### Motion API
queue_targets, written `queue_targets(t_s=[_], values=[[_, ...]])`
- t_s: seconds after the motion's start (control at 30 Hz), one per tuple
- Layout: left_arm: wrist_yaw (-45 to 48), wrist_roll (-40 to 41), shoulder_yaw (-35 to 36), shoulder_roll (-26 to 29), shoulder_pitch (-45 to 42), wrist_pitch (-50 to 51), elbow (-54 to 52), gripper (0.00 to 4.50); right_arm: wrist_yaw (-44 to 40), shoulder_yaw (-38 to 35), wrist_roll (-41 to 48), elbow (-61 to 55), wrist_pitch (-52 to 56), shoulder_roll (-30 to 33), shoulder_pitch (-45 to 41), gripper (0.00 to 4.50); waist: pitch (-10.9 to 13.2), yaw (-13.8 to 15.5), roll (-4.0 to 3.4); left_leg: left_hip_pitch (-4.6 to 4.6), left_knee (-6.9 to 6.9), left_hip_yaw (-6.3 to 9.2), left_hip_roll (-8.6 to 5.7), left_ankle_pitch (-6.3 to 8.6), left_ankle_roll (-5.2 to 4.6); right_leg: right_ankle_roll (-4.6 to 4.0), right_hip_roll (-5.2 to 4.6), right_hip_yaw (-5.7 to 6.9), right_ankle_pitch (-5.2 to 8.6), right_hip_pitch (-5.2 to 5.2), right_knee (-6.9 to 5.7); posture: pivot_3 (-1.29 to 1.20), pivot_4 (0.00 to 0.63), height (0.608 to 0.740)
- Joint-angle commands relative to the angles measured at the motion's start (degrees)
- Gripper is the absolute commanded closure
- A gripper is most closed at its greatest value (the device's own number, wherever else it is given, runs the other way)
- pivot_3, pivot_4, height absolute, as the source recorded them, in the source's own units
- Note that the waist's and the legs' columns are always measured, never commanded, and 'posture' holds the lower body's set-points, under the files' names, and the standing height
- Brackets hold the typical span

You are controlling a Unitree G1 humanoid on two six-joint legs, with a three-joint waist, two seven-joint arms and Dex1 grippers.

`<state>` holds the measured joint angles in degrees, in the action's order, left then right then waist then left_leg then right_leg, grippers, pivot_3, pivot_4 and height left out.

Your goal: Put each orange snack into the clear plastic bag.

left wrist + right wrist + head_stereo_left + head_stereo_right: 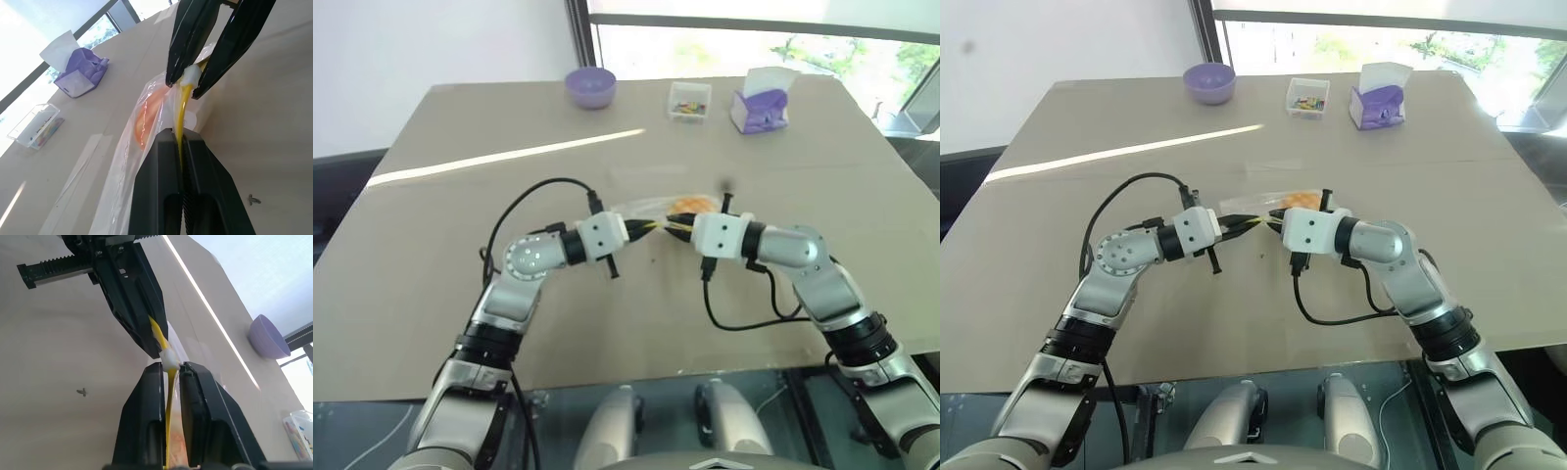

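- Head views: the clear plastic bag (658,209) hung just above the bench (431,294), with the orange snack (693,204) inside it. The left gripper (639,230) and right gripper (676,228) met at the bag's near edge. Well beyond the bag stood a purple bowl (590,86), a small clear box (689,101) and a purple tissue box (762,106), none of them in the way.
- Left wrist view: the left fingers (156,196) were clamped on the bag's yellow seal strip (182,115); the snack showed through the film beside the strip.
- Right wrist view: the right fingers (142,426) were opening around the strip, its white slider (168,360) at their tips, the left gripper's fingers just beyond it.
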<state>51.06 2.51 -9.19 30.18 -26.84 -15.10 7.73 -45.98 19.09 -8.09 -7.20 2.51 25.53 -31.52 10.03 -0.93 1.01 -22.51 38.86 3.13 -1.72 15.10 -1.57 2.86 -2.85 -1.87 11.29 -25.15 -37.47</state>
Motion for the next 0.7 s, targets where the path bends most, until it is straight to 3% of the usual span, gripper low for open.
queue_targets(t_s=[0.03, 0.07, 0.7], values=[[-0.1, 1.2, 0.6, 0.0, -0.3, 0.4, -3.1, 4.50, 1.6, -1.3, 0.0, -0.6, -1.6, -0.2, -0.3, 2.62, 0.0, 0.0, 0.00, -0.01, 0.00, 0.01, 0.00, 0.00, 0.00, 0.00, 0.00, 0.01, 0.00, 0.00, 0.00, 0.00, 0.150, 0.740], [-0.1, 1.1, 0.6, 0.0, -0.4, 0.5, -3.1, 4.50, 1.6, -1.1, -0.4, -0.2, -2.1, 0.0, -0.4, 2.22, 0.0, 0.0, 0.00, -0.01, 0.00, 0.02, 0.00, 0.00, 0.00, 0.00, 0.00, 0.01, 0.00, 0.00, 0.01, 0.00, 0.150, 0.740], [-0.5, 1.0, 0.8, -0.1, -0.4, 2.3, -3.2, 4.50, -0.3, 0.2, -2.3, 1.0, -9.8, 2.4, -1.5, 2.22, 0.0, 0.0, 0.00, -0.04, 0.00, 0.08, -0.01, 0.00, 0.00, 0.00, -0.01, 0.09, 0.00, 0.02, 0.08, 0.00, 0.150, 0.740]])
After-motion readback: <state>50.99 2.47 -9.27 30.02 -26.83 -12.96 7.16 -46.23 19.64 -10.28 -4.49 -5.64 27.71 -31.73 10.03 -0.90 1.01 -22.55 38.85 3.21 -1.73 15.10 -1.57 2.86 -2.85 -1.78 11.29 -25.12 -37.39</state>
